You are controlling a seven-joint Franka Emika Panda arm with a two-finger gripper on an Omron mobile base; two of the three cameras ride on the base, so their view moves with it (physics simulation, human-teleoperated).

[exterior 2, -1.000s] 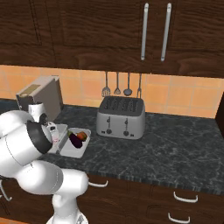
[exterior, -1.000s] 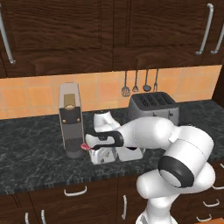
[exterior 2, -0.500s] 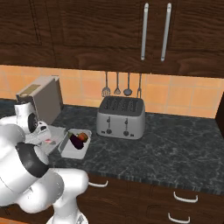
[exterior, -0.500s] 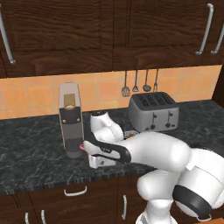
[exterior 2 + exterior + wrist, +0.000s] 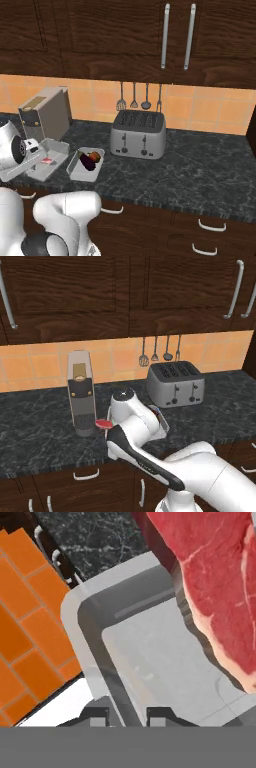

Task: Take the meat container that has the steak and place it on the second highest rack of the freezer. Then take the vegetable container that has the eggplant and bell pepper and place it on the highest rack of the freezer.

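Meat container: low at the left of the right base view, tilted, with one edge raised off the black counter, just right of the coffee machine and just left of the vegetable container, with the toaster farther right. Holds the steak, a red slab smaller than the tray and loose on its floor. Looks like a thin, shallow grey tray: probably stiff enough to lift by one edge and light in itself, but likely to sag on the far side under the meat. Probably smooth-walled too, so apt to slip or pivot in a narrow pinch; best kept level to stop any sliding of the steak. Seen close in the hand view: rounded corner and raised rim at centre left, red meat at upper right, well clear of the grip point. Gripper at bottom centre, set narrow, with one fingertip outside the rim wall and the other inside; cannot tell whether already pinching. Sensible hold judged to be just there, on the bare rim away from the meat, deep enough to seat on the wall. Also visible at centre left of the left base view, close beside the coffee machine, with a red sliver of steak at the hand.
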